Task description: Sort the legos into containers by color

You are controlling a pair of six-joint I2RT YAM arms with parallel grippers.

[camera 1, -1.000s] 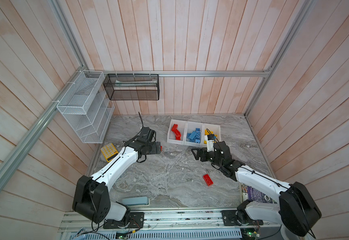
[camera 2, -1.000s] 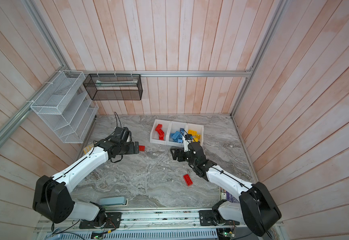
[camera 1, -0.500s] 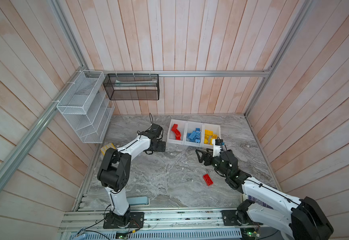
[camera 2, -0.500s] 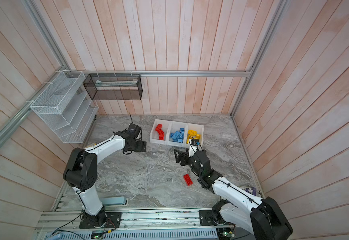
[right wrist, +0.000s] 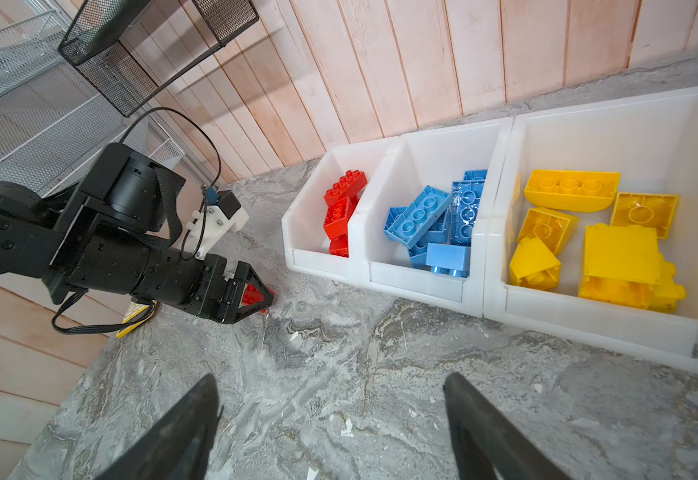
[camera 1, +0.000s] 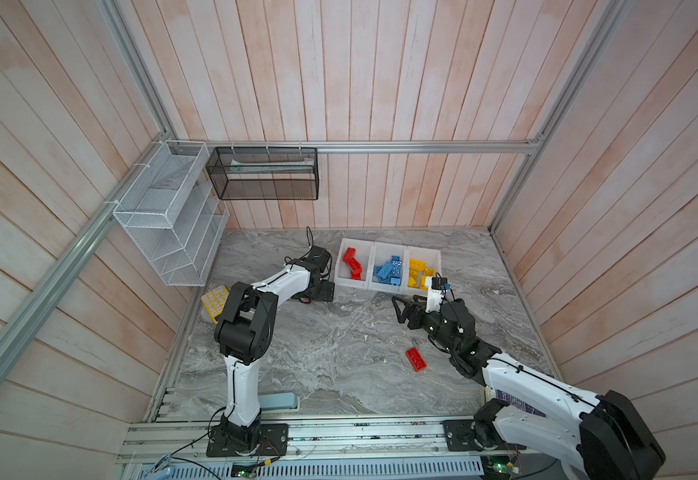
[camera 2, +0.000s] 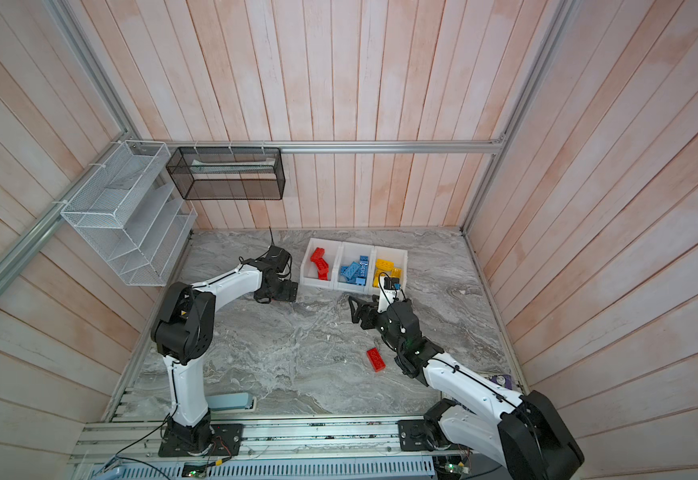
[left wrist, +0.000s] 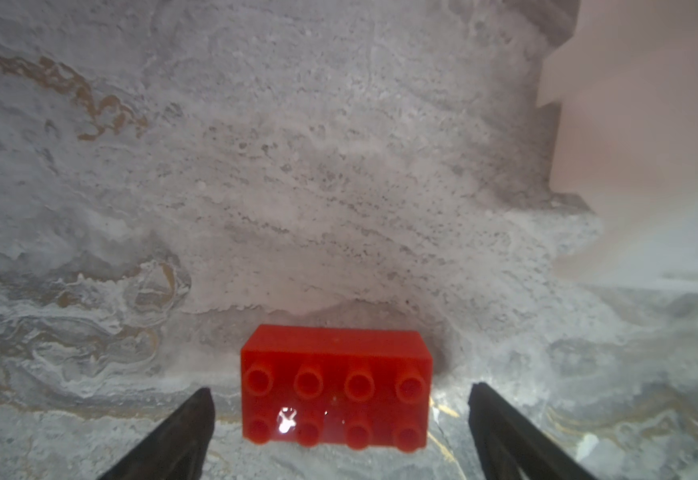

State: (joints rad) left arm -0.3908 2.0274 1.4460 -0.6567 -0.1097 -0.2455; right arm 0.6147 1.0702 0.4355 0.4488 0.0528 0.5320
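- Since a second ago, my left arm has folded up over its base and swung far and right. My right gripper (right wrist: 330, 377) has drawn back to the near side of the yellow container (right wrist: 588, 328).
- My left gripper (left wrist: 341, 390) is low over the marble table (camera 1: 339, 345), jaws spread and gripping nothing.
- A red four-by-two brick (left wrist: 336, 386) lies studs-up on the table between those jaws, with a gap at each end. It is just left of the red container (right wrist: 318, 262), not in it.
- My right gripper is also spread and empty.
- The step in hand, I judge, is binning this red brick.
- Next I would close on its ends, lift it over the container's wall and let go.
- A second red brick (camera 1: 416, 359) lies loose on the near right, beside my right arm; it comes after.
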